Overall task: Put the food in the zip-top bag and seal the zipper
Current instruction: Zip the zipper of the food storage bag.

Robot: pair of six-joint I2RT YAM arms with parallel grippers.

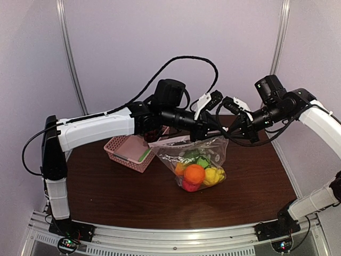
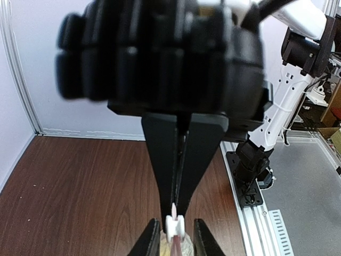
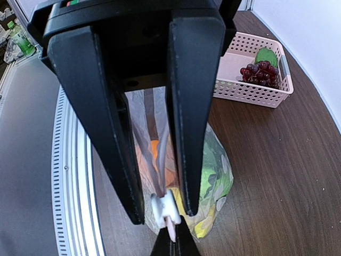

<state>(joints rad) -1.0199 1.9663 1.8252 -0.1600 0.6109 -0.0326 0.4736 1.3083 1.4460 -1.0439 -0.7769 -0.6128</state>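
left gripper (image 2: 177, 240): barely open, closing around white zipper slider (image 3: 162, 208)
right gripper (image 2: 177, 204): clamped on clear dotted bag (image 1: 169, 156) edge opposite
remaining, I judge: zipping; purple toy grapes (image 3: 260, 73) unbagged

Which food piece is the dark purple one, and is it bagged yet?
The grapes: the only dark, clustered piece. They lie in the pink basket beside a green piece, not in the zip-top bag.

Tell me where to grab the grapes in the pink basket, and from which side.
Grip the grapes across the middle of the bunch, coming straight down from above. They sit at one end of the pink basket, with its walls close around and a green piece beside them, so only the open top looks free.
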